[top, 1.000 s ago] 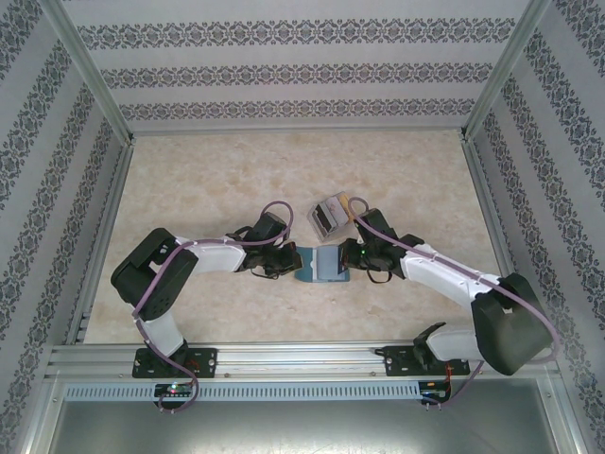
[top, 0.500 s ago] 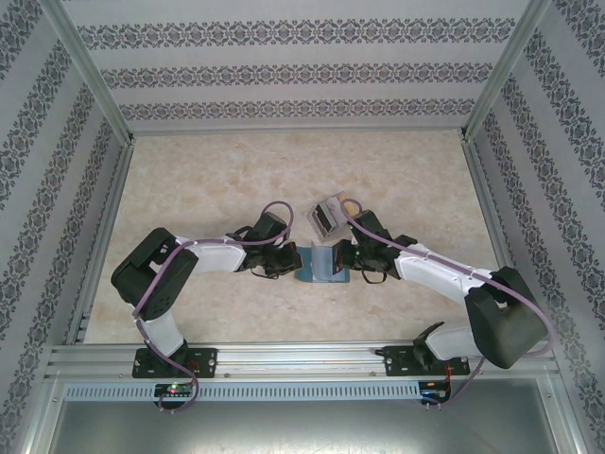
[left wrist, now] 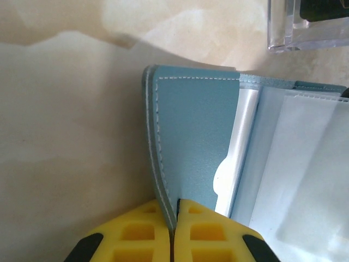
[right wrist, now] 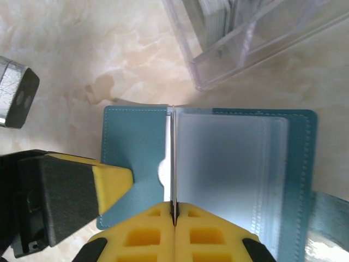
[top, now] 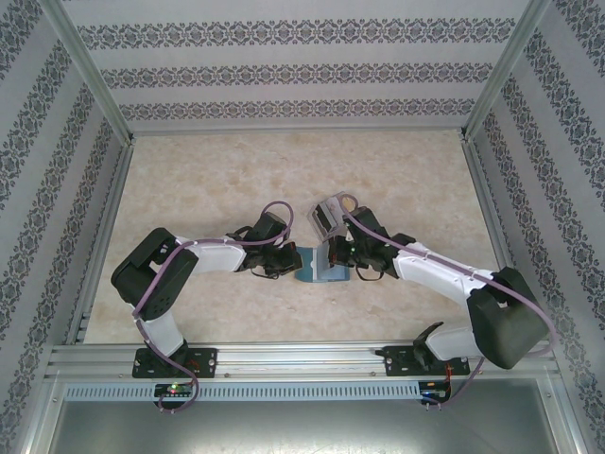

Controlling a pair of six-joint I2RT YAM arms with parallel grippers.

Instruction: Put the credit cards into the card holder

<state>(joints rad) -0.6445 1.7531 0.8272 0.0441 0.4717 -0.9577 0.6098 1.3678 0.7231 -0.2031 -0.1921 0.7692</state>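
Note:
The teal card holder [top: 319,270] lies open on the table between both grippers. My left gripper [left wrist: 174,218] is shut on the edge of its left cover [left wrist: 191,136], which is lifted a little off the table. Inside the holder, pale clear pockets [right wrist: 229,169] show. My right gripper [right wrist: 174,210] is shut on one clear sleeve [right wrist: 173,158], seen edge-on and standing upright at the seam between the teal pocket [right wrist: 136,147] and the other clear sleeves. Credit cards [right wrist: 218,13] stand in a clear box. The left gripper's yellow finger [right wrist: 106,185] rests on the holder's left flap.
The clear plastic box [top: 327,216] stands just behind the holder, close to the right wrist. Patterned walls and metal rails enclose the marble-look table [top: 208,180], which has free room at the back and on both sides.
My right gripper has moved left and slightly back with the clear sleeve, from the holder's right edge to over its middle. The left arm has kept its grip and place.

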